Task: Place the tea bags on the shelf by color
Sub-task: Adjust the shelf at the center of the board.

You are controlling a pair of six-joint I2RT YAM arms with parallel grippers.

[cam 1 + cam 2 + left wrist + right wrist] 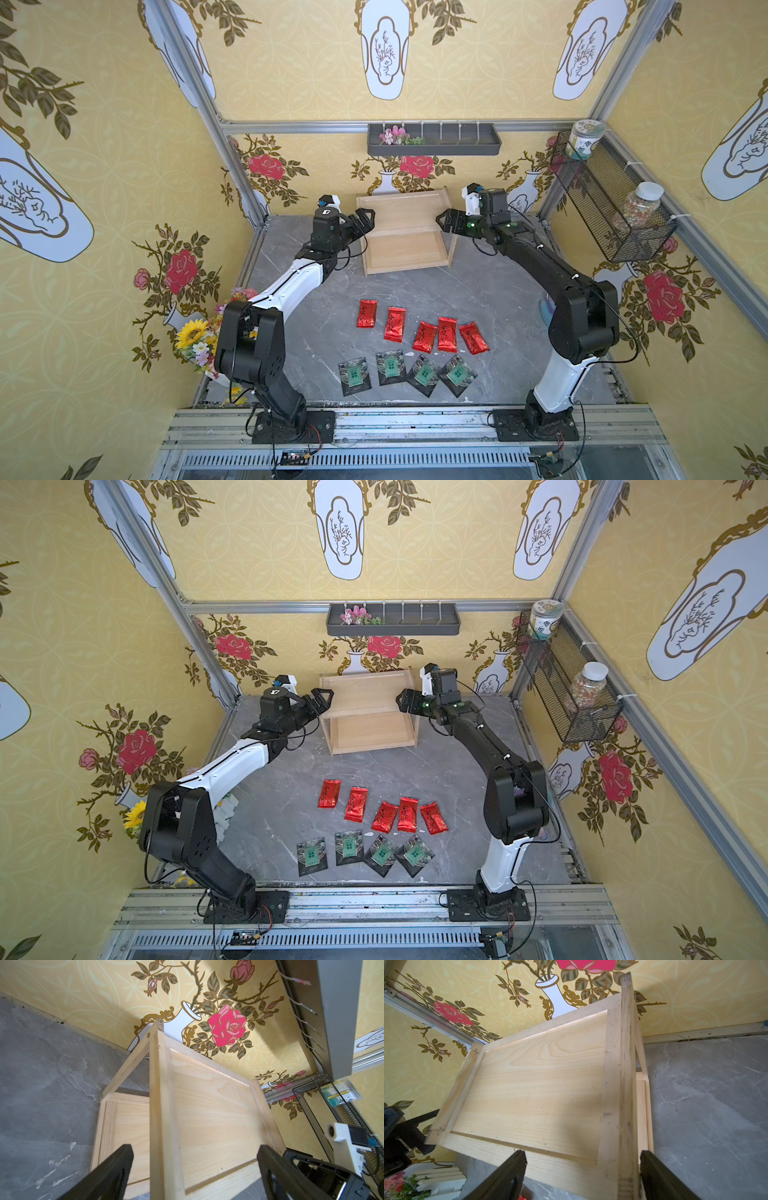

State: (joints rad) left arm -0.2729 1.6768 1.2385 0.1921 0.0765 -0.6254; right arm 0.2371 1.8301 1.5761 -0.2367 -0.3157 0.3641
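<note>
The shelf (401, 208) stands at the middle of the counter's (490, 299) far edge. The left gripper (366, 219) is at its left end and the right gripper (443, 220) at its right end, each with its jaws spread wide and, in the wrist views, a side post (162, 1105) standing between them. The five red tea bags (424, 337) lie in a loose row at the counter's middle, and the four green-labelled tea bags (390, 368) lie in a row between them and the near edge, well apart from the shelf.
</note>
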